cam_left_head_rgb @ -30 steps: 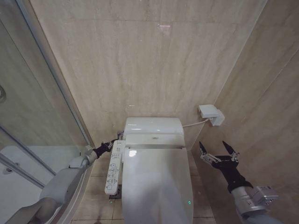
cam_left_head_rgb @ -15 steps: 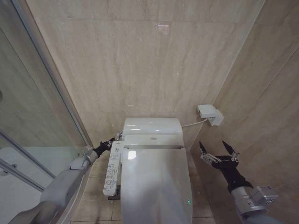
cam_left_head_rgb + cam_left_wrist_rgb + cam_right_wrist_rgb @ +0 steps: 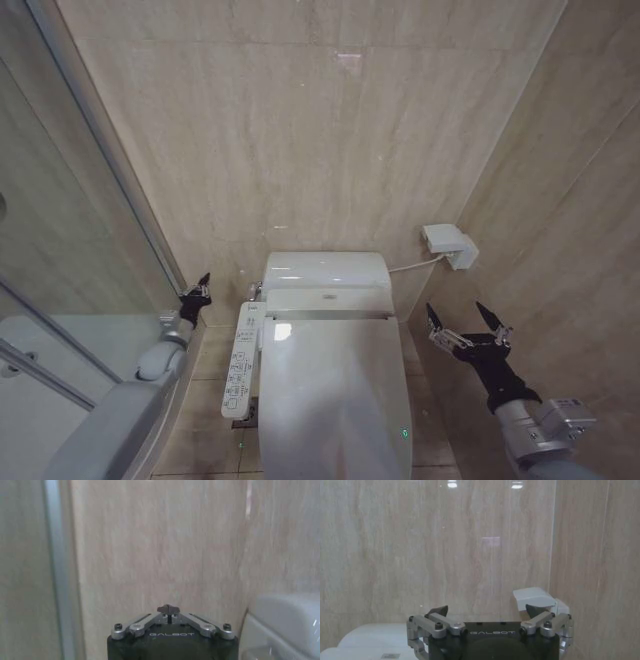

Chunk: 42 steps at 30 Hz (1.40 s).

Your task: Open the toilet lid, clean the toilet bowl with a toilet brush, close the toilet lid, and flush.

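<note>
The toilet lid (image 3: 335, 395) lies closed, white and glossy, and hides the toilet bowl beneath it. The toilet brush is out of view. My left gripper (image 3: 197, 292) is shut with nothing in it; it hovers left of the toilet's rear unit (image 3: 327, 270), close to the shower frame. In the left wrist view the left gripper (image 3: 169, 609) faces the beige wall, with the rear unit (image 3: 285, 622) beside it. My right gripper (image 3: 466, 322) hangs open and empty to the right of the lid. In its own view the right gripper (image 3: 487, 611) points at the wall.
A white control panel (image 3: 240, 362) runs along the toilet's left side. A white wall box (image 3: 450, 246) with a cable sits behind and to the right, also the wall box (image 3: 535, 598). The shower glass and frame (image 3: 110, 210) close off the left. Tiled walls stand near behind and on the right.
My left gripper has pulled away from the back end of the control panel, rising and moving left toward the shower frame. The right arm has held still.
</note>
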Available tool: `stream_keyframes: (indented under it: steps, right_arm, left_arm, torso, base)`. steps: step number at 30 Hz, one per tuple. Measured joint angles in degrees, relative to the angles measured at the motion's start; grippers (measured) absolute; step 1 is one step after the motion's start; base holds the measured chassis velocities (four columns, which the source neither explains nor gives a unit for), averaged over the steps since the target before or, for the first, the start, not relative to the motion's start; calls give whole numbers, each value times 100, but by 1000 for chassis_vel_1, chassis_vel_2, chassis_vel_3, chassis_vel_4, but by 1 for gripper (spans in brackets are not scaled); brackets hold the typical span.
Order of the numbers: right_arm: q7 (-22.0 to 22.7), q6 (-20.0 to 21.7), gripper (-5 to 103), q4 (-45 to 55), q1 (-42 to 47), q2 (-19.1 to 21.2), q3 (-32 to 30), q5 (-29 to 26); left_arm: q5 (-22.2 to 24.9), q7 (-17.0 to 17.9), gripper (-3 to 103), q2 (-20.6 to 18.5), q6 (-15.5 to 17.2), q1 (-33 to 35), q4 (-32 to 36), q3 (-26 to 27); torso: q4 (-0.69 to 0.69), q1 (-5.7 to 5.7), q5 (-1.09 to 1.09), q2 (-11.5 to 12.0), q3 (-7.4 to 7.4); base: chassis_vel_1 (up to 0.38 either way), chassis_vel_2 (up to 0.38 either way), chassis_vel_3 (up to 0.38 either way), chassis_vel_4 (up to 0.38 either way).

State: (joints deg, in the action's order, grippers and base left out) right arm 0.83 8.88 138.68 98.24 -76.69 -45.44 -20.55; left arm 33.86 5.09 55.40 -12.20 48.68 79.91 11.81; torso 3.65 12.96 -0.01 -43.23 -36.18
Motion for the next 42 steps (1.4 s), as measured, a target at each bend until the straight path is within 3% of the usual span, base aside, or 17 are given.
stream_keyframes:
  steps: [3,5,11,15,21,23,42]
  right_arm:
    - [0,0,100,0,0,0,0,0]
    - [1,0,100,0,1,0,0,0]
    - [0,0,100,0,0,0,0,0]
    - [0,0,100,0,0,0,0,0]
    - [0,0,100,0,0,0,0,0]
    - [0,0,100,0,0,0,0,0]
    - [0,0,100,0,0,0,0,0]
  left_arm:
    - [30,69,0,-129,66,392,610,313]
    - [55,184,0,-210,177,1014,1356,768]
    - [57,417,0,-165,340,2026,2548,1326]
    - [-23,496,0,101,443,2950,3572,1961]
    - [-174,486,0,356,479,3637,4193,2412]
    - [-294,470,0,624,477,4138,4610,2662]
    - [-1283,224,0,1847,307,5830,6282,2783]
  torso:
    - [3,0,3,-1,1]
    - [1,0,3,-1,0]
    - [-1,-1,2,-1,1]
    - [3,-1,2,-1,1]
    - [1,-1,2,-1,1]
    - [2,-1,2,-1,1]
    - [1,0,3,0,0]
  base:
    - [0,0,0,0]
    - [0,0,0,0]
    - [0,0,0,0]
    - [0,0,0,0]
    - [0,0,0,0]
    - [0,0,0,0]
    - [0,0,0,0]
